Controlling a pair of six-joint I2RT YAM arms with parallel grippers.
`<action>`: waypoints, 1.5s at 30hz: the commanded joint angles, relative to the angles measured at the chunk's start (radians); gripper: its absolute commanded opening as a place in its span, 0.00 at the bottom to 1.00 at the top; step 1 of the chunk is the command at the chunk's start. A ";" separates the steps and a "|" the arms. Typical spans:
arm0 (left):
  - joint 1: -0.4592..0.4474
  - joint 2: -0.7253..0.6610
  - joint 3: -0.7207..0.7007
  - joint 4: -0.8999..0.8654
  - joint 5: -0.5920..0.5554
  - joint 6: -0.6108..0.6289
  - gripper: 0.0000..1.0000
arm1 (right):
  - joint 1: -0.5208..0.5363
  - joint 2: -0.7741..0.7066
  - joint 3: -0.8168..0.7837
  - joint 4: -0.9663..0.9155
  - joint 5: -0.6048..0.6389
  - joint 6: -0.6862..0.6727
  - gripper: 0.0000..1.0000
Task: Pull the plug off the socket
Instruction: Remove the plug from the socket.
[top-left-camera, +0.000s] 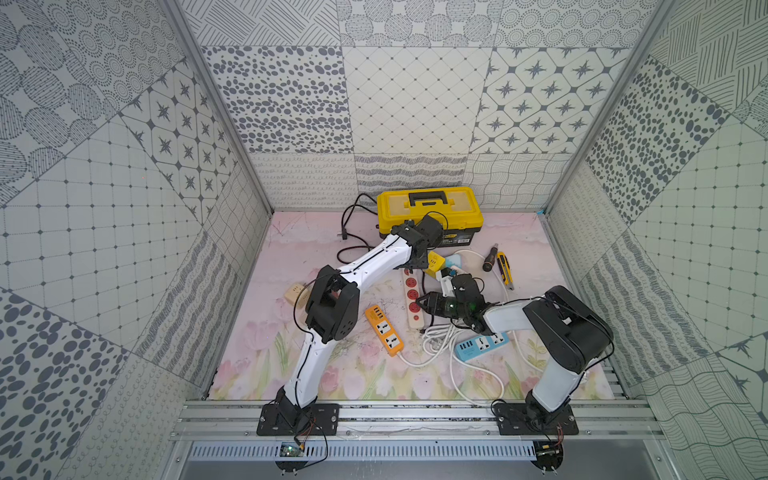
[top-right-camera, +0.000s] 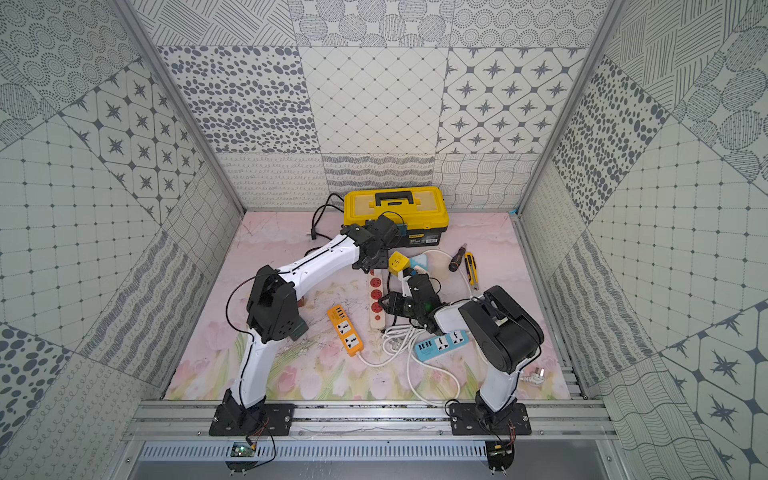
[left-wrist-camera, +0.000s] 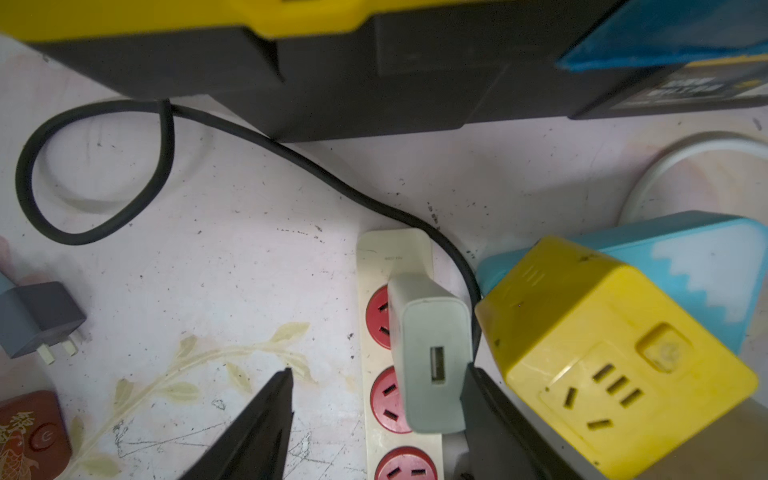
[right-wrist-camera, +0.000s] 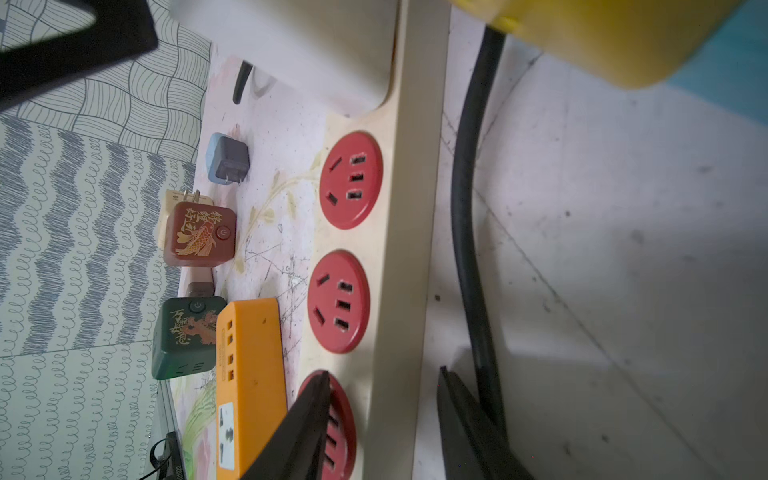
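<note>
The plug (left-wrist-camera: 432, 357), a pale grey USB charger, stands in the end red outlet of the cream socket strip (left-wrist-camera: 374, 266). My left gripper (left-wrist-camera: 378, 372) is open around it. One finger (left-wrist-camera: 478, 399) touches the charger's side next to the yellow cube socket (left-wrist-camera: 615, 357); its mate (left-wrist-camera: 266, 419) is well clear over the mat. My right gripper (right-wrist-camera: 383, 374) is open, straddling the strip (right-wrist-camera: 415, 208) at its other end. One fingertip (right-wrist-camera: 320, 399) lies over a red outlet and the other fingertip (right-wrist-camera: 453, 399) is just off the strip's side. In both top views the left wrist hides the plug.
A yellow toolbox (top-left-camera: 430, 212) stands close behind. A black cable (left-wrist-camera: 291, 153) runs past the strip. An orange strip (top-left-camera: 384, 330), blue strip (top-left-camera: 482, 345), white cords (top-left-camera: 436, 336), screwdriver (top-left-camera: 490, 257) and utility knife (top-left-camera: 506, 270) lie around. Loose adapters (right-wrist-camera: 199, 235) sit at the left.
</note>
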 joint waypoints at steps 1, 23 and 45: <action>0.002 0.074 0.075 -0.071 -0.003 0.060 0.67 | 0.001 -0.022 -0.015 -0.017 0.000 -0.020 0.46; 0.007 0.115 0.086 -0.062 0.006 0.085 0.52 | 0.003 -0.135 -0.069 0.009 0.020 -0.017 0.43; 0.031 0.056 0.024 0.000 0.020 0.155 0.09 | 0.047 -0.010 0.019 0.095 0.035 0.205 0.43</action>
